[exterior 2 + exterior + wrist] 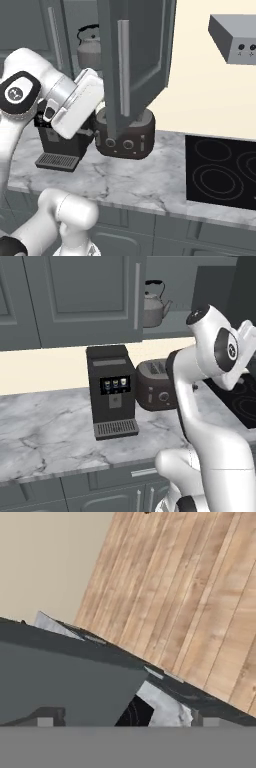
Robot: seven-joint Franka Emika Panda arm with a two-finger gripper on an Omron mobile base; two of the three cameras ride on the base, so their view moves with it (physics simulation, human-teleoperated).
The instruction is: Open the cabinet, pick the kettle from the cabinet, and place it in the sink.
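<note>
The cabinet has one door swung wide, and the kettle sits upright on the grey shelf inside, spout toward the stovetop side, well above the toaster and the coffee machine on the marble counter. The arm is bent high beside the open door, the hand up near it. The gripper's jaws stand wide apart with nothing between them.
</note>
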